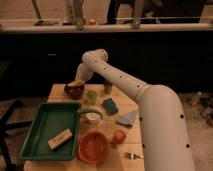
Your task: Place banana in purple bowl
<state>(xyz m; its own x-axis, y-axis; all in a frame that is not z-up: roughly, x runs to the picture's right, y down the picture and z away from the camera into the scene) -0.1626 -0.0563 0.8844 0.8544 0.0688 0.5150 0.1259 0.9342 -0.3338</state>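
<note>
gripper (78,81) mostly hidden behind the arm's wrist, over the purple bowl (74,91), banana (76,83) just a yellow sliver below the gripper, arm cut off at the bottom edge

The jaws (78,81) sit above the bowl (74,91), on a smooth, glossy white arm (125,82) that looks like plastic. Below them the bench (57,90) is pale matt wood. The green tray (37,131) nearer the camera looks like smooth plastic.
</note>
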